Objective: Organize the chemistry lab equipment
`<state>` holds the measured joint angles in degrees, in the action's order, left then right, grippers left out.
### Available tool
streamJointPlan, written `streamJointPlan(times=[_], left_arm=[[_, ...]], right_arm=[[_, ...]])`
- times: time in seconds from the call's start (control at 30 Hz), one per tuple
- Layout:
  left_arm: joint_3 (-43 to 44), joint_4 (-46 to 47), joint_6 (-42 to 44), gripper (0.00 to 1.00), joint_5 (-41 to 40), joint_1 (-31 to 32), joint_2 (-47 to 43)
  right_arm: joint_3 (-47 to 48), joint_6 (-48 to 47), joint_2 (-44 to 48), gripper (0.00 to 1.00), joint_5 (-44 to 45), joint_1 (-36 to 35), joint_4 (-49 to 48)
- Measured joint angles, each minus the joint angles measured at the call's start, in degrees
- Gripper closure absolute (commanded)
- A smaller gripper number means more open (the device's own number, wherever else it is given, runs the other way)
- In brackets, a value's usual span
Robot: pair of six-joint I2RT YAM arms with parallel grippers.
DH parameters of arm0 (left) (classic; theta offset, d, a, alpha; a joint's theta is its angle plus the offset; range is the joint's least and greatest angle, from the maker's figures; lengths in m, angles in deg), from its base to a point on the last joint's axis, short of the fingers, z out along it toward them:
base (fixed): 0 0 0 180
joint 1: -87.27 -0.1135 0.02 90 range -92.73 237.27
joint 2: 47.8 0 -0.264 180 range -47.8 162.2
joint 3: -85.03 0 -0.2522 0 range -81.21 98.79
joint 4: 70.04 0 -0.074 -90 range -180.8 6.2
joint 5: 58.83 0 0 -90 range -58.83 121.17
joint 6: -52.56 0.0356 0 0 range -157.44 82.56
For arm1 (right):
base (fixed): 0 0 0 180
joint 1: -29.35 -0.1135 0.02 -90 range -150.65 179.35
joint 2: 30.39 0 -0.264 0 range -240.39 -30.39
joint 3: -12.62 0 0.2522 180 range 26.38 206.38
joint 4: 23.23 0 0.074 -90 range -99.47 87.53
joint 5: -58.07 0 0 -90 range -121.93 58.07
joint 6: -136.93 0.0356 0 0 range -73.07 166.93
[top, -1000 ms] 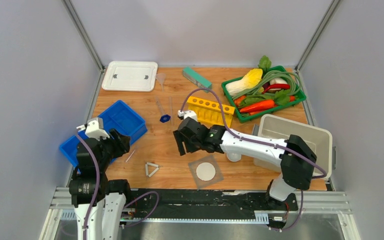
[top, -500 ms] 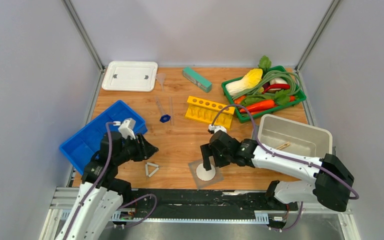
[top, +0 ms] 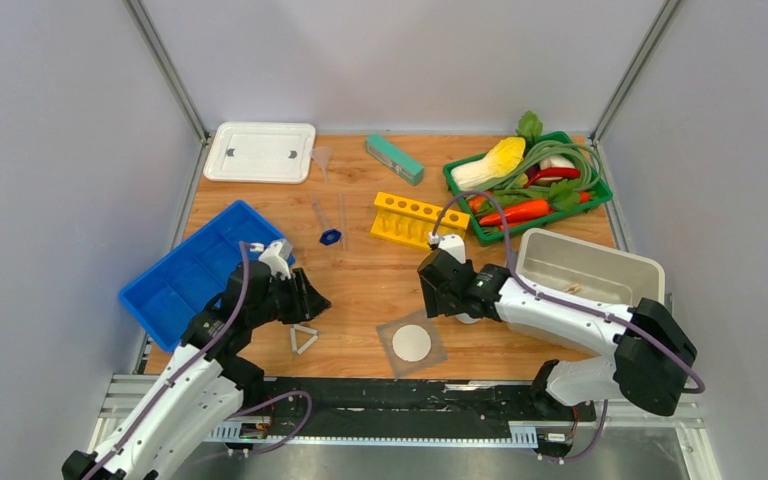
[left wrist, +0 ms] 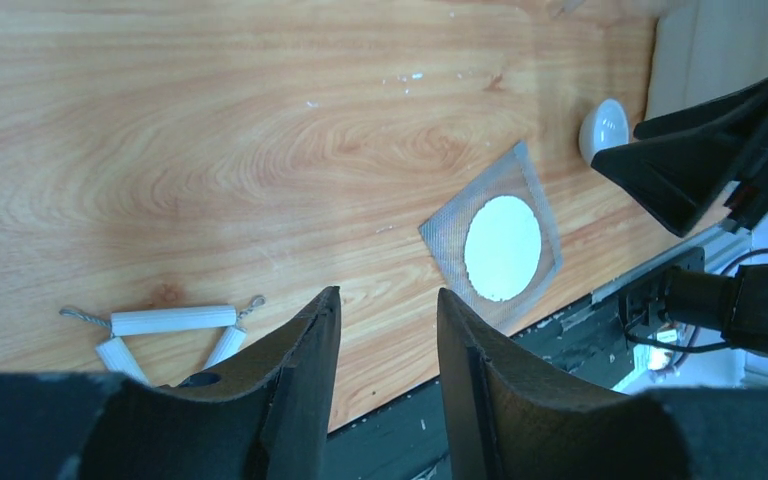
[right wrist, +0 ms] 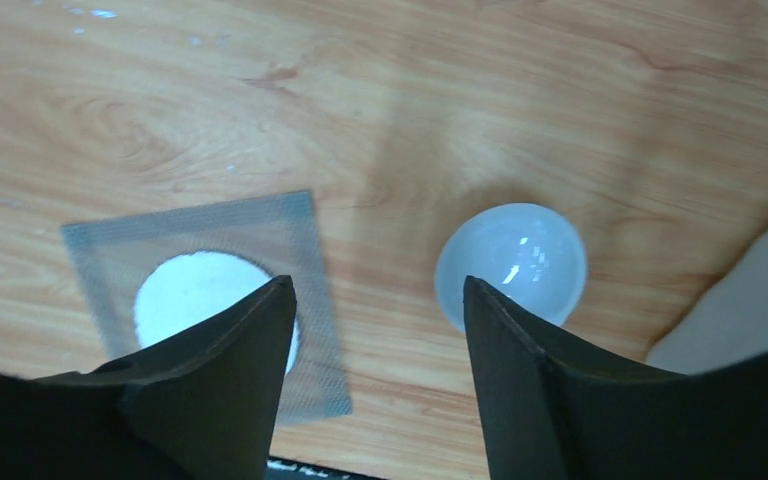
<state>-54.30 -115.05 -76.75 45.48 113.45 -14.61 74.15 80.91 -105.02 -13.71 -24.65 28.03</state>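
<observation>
Nearby, white bowl (right wrist: pixel 510 262) near grey mesh square (right wrist: pixel 185 275).

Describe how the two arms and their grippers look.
White shell links joined by black joints make up the left arm and the right arm alike. A purple cable loops along each. The left gripper and right gripper carry dark, tapered fingers.

Robot lab cell: grey panels (top: pixel 50 150), wooden table (top: pixel 360 285)
</observation>
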Motion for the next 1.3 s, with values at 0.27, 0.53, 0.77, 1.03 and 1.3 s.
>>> streamJointPlan(times=[0.27,0.53,0.77,1.03,1.3], left_arm=[[3.63,-2.54,1.51,0.50,-2.82,0.00,-2.49],[3.69,-4.09,1.97,0.50,-2.95,0.00,-2.62],[6.67,-7.89,4.44,0.48,-5.05,0.00,-2.62],[17.88,-14.03,11.41,0.46,-10.71,0.00,-1.11],[22.82,-17.90,18.47,0.43,-16.17,0.00,-0.20]], right_arm=[[-0.15,-1.55,-3.06,0.41,3.69,3.74,0.83],[-1.01,-2.29,-7.28,0.53,3.69,4.11,-0.96],[-1.14,-1.84,-10.69,0.91,5.42,4.09,-0.87],[-0.20,-1.70,-9.97,1.00,8.37,3.41,1.14],[7.02,-2.80,-2.34,1.00,9.62,3.13,7.30]])
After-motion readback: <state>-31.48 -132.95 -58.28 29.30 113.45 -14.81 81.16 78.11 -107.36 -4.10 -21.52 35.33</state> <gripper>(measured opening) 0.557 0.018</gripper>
